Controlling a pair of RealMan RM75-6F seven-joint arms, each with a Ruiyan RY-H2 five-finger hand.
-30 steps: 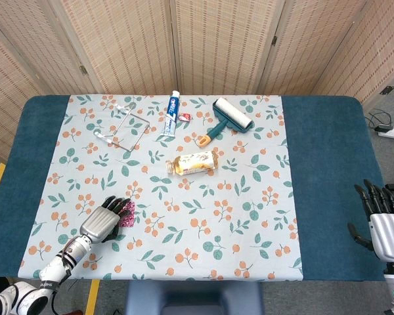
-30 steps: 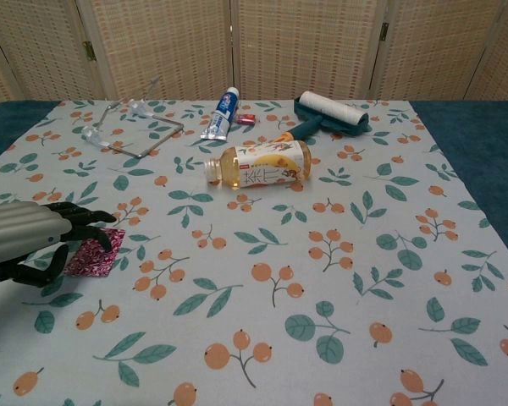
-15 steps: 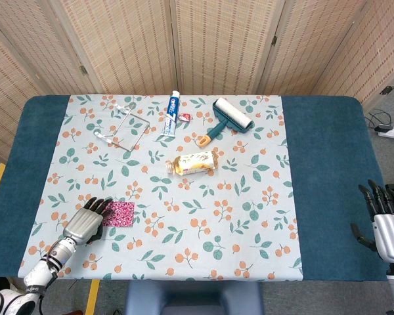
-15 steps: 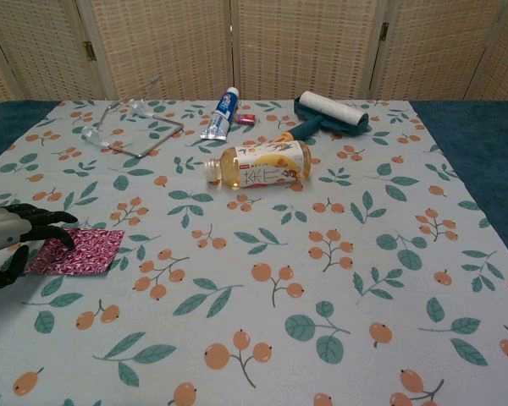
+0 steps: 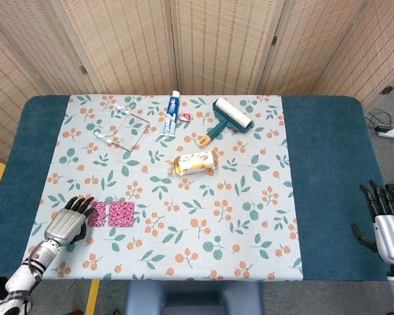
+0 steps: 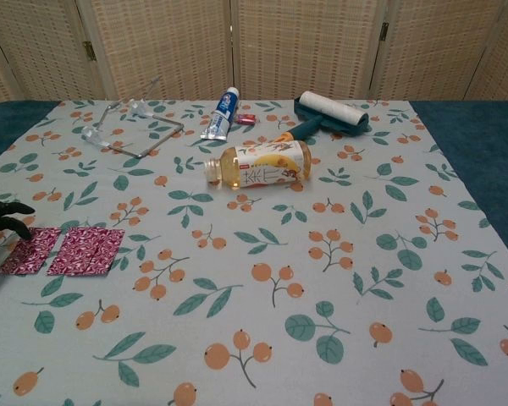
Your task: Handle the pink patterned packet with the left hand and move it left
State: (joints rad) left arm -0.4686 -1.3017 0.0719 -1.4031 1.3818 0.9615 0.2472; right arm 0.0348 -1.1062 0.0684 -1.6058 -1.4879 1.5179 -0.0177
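Glossy foil-like packet [image 5: 121, 213]; matt cloth tablecloth [image 5: 249, 216]; metal hand [image 5: 64, 224]

The left hand [image 5: 67, 220] lies low over the table near its front-left corner, palm down, fingers spread and pointing toward the far edge, its forearm running back off the front edge. The right hand [image 5: 387, 223] hangs beyond the table's right edge, fingers apart and level, holding nothing.

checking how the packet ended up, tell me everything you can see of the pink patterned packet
The pink patterned packet looks like a thin, flat foil-like wrapper with a dense pink and white print. It lies flat on the floral tablecloth near the front left, showing as two squarish panels side by side with a narrow gap or fold between them. The left hand has its fingertips at the left panel's edge; actual contact is unclear.
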